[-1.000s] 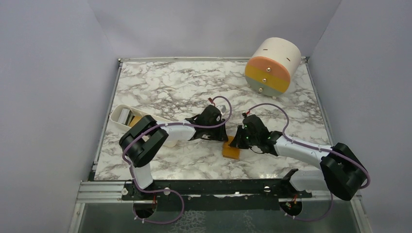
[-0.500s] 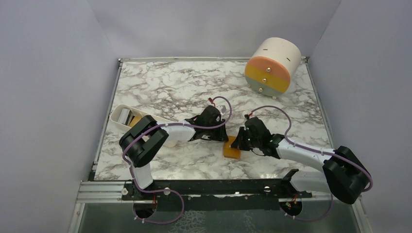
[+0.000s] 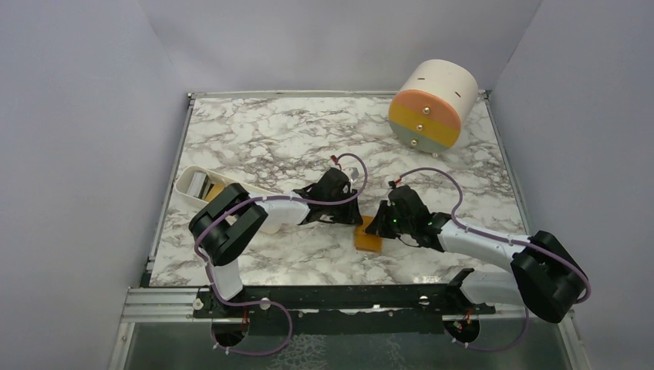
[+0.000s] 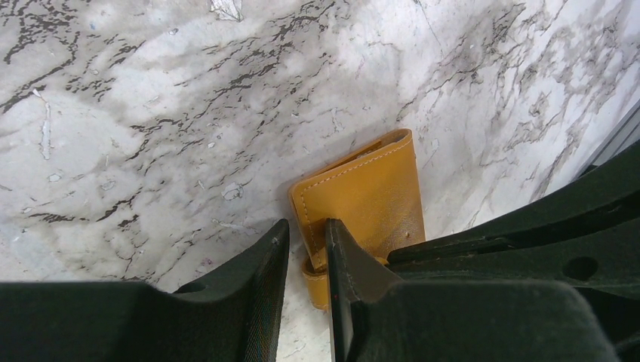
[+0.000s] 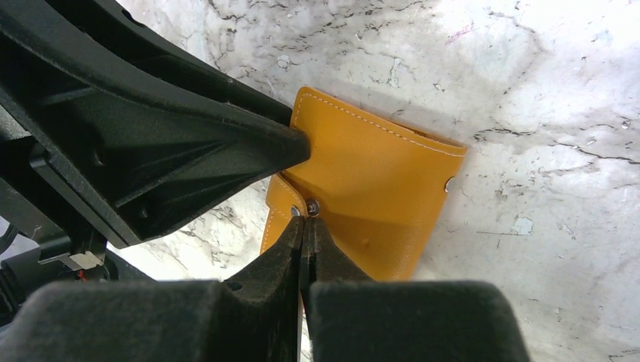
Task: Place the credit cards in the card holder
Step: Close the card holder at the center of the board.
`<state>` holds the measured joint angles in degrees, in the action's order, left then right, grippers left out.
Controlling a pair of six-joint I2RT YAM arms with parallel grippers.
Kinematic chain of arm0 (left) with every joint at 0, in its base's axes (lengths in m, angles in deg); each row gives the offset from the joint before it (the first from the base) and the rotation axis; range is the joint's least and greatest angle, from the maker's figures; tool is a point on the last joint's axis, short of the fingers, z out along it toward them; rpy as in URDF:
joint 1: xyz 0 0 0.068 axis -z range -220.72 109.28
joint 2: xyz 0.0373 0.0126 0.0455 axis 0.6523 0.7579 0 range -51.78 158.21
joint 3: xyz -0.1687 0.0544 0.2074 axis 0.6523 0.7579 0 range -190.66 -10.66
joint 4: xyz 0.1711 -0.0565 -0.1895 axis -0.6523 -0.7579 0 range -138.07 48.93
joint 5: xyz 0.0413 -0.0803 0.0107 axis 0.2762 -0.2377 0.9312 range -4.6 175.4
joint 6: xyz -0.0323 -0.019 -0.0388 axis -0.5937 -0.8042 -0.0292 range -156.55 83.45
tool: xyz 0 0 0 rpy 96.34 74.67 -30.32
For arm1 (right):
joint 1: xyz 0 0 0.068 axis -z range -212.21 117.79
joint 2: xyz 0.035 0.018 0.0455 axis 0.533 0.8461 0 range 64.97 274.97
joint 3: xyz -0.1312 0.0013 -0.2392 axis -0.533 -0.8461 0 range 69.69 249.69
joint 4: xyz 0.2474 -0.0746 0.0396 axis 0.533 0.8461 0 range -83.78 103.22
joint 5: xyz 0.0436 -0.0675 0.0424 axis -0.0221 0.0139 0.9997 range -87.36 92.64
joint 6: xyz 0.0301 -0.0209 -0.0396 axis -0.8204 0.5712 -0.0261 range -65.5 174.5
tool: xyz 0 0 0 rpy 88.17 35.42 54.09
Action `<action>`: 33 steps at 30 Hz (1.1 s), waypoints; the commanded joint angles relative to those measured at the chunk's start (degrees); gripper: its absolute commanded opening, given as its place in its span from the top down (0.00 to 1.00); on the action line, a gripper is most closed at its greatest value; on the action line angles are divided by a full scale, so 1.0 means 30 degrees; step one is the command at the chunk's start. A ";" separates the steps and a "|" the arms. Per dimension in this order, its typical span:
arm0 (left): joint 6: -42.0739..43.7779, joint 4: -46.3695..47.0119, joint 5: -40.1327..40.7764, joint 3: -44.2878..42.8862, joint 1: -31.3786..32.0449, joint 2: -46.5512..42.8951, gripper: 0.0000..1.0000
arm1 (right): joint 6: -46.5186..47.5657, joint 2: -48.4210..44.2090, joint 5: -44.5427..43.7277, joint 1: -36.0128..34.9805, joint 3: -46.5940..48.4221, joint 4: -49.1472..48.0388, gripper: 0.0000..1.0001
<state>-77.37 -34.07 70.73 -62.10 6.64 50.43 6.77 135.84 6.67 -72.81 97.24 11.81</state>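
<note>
Grey-veined marble table (image 3: 270, 139) and plain lilac walls frame the scene, with the card holder (image 3: 368, 239) lying folded and flat near the front edge, between the two arms.

The left gripper (image 4: 306, 235) has its jaws drawn narrow over one corner edge of the card holder, apparently nipping the leather there. The right gripper (image 5: 303, 223) is clenched fully, tips together and touching the card holder at its snap stud (image 5: 312, 204). Whether a sliver of strap is caught between them I cannot tell.

The credit cards (image 3: 214, 190) seem to sit in a white tray (image 3: 185, 199) well apart from the card holder, out on the left arm's side. Only a golden and a greyish shape show there.

By the look of it, the card holder is light and soft — it will likely flex and skid on the slick stone unless one arm pins it. The free edge of the flap beside the stud looks like the best hold for opening it. The cards should be stiff, thin and slippery — best taken by a raised short edge.
</note>
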 commanded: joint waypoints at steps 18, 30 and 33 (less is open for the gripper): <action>0.0497 -0.1038 0.0321 0.0323 0.0125 0.0182 0.73 | 0.0205 0.1416 -0.1605 -0.0032 0.0974 0.1235 0.99; 0.0488 -0.1023 0.0381 0.0358 0.0120 0.0351 0.73 | 0.0532 0.0936 -0.1125 -0.0031 0.1763 0.2357 0.99; 0.0479 -0.1042 0.0355 0.0334 0.0107 0.0329 0.73 | 0.0485 0.1124 -0.1074 -0.0056 0.1646 0.2330 0.99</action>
<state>-77.32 -33.50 70.75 -61.80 6.66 50.41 7.85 138.40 5.10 -72.81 101.68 17.68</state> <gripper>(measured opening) 0.271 0.014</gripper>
